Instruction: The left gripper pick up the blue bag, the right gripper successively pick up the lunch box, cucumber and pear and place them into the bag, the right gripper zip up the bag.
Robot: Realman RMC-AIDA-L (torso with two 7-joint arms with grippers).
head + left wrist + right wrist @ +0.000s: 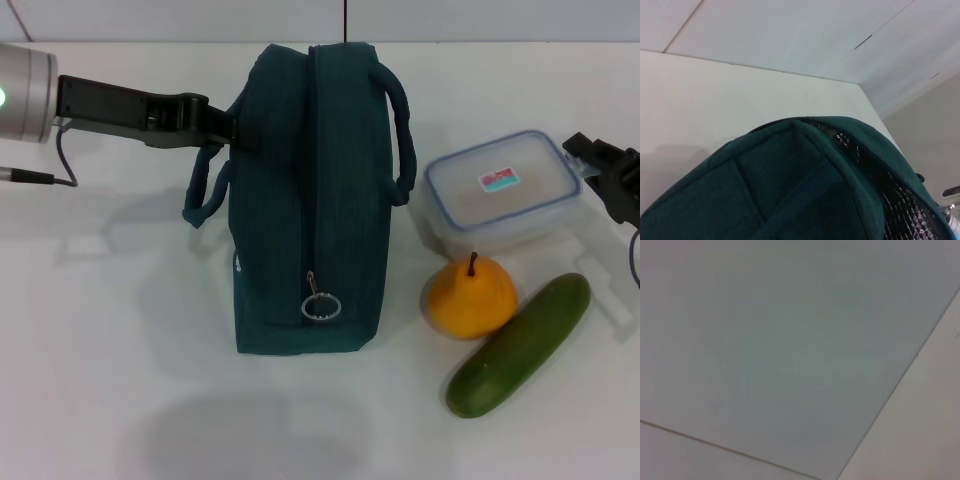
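Teal-blue bag [310,200], orange-yellow pear [472,298], dark green cucumber [520,344].

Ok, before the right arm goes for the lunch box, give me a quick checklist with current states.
1. Left gripper at the bag: ok, it reaches the bag's left side by the handle; whether it grips cannot tell.
2. Bag open to receive: cannot tell; the left wrist view shows some foil lining.
3. Lunch box lid on, nothing on top: ok.
4. Right gripper near the box: ok, beside its right end.
5. Pear and cucumber clear of the box: cucumber ok; pear close in front, cannot tell.
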